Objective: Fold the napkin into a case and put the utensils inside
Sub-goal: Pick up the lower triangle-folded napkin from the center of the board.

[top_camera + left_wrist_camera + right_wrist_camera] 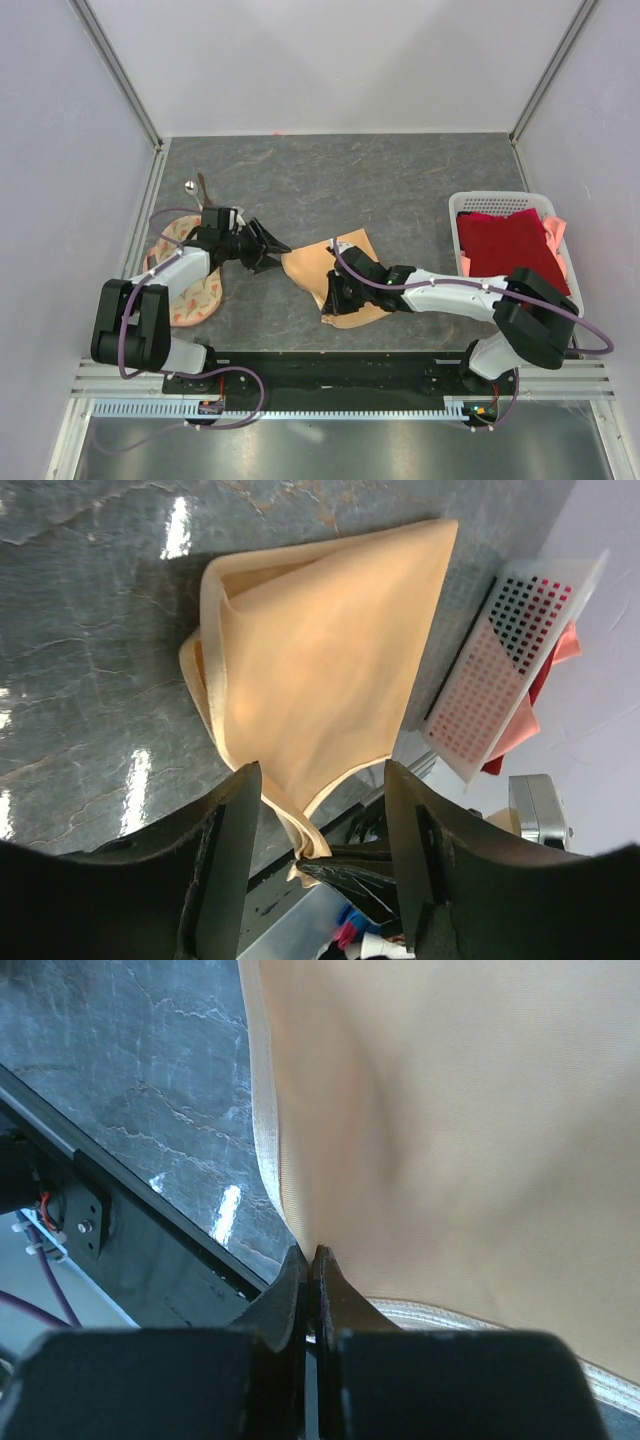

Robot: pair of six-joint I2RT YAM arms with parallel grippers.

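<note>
Grey marbled surface (400, 170): my right claw (312, 1253) pinches the peach-orange cloth napkin (318, 262) at its near edge; left claw (270, 251), spread empty, seemingly sits just leftward.

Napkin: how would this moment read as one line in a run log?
napkin: partly folded | right hand: shut on napkin edge | left hand: open, facing it | utensils: outside, far left

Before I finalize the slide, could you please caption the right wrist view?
Right gripper pinching the hemmed edge of the peach napkin above the table.
</note>
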